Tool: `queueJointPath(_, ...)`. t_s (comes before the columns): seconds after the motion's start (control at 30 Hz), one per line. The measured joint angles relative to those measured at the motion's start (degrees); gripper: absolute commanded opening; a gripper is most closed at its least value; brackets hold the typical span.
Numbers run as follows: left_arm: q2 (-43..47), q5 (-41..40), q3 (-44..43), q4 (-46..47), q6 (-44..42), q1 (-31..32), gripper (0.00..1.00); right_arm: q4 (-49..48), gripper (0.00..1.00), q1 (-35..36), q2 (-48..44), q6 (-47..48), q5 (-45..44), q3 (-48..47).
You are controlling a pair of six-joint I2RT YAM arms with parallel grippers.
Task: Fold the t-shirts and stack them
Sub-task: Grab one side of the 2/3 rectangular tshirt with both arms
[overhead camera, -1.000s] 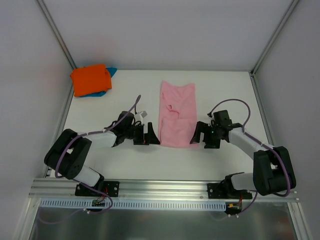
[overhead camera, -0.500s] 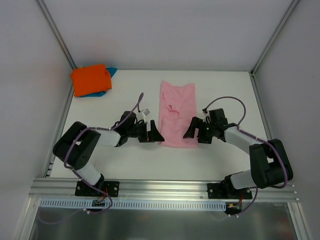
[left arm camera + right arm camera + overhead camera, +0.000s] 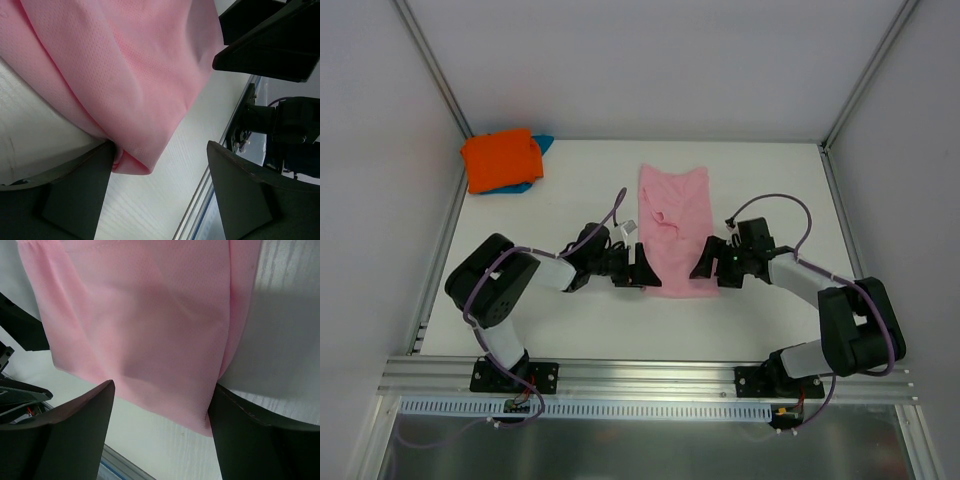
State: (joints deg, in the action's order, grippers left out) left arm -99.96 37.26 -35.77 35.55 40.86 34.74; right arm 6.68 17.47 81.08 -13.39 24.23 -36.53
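Both jaws wide apart, each astride a near corner of the pink t-shirt (image 3: 675, 230).

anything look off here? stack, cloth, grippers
Nothing damaged. Only minor untidiness: the teal-blue t-shirt pokes out unevenly from under the orange t-shirt in the far-left corner, and the pink t-shirt has a rumpled crease on its left half. The left gripper and right gripper are open at its near corners.
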Motion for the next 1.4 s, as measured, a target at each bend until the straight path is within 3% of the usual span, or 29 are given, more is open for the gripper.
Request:
queueJointPath(0.03, -0.04, -0.09, 0.0, -0.07, 0.02, 0.11, 0.72, 0.28, 0.73, 0.02, 0.07, 0.0, -0.22, 0.0)
queueJointPath(0.07, -0.04, -0.24, 0.0, -0.31, 0.02, 0.17, 0.6, 0.57, 0.58, 0.02, 0.13, 0.0, -0.42, 0.0)
queueJointPath(0.13, -0.09, -0.81, 0.07, -1.75, -0.22, 0.17, 0.44, 1.22, 0.41, 0.04, 0.31, 0.39, -1.07, 0.0)
queueJointPath(0.17, -0.15, -1.29, 0.11, -2.82, -0.66, 0.17, 0.36, 1.79, 0.22, 0.04, 0.48, 0.24, -1.29, 0.02)
queueJointPath(0.2, -0.17, -1.6, 0.13, -3.91, -0.98, 0.17, 0.2, 2.21, 0.14, 0.04, 0.74, 0.57, -1.38, 0.04)
queueJointPath(0.27, -0.24, -2.1, 0.13, -6.03, -1.4, 0.2, 0.04, 2.86, 0.01, 0.04, 1.22, 0.28, -1.42, 0.15)
queueJointPath(0.3, -0.37, -2.25, 0.15, -7.19, -1.68, 0.22, 0.0, 3.15, 0.0, 0.04, 1.38, 0.35, -1.38, 0.17)
queueJointPath(0.77, -0.11, -1.53, 0.15, -8.85, -1.75, 0.94, 0.0, 6.36, 0.01, 0.28, -0.85, 0.31, -1.53, 1.16)
queueJointPath(1.4, 18.18, -6.34, 13.35, -11.74, 3.61, 11.43, 0.0, 14.6, 0.01, 7.28, -25.57, -6.19, -3.45, 15.02)
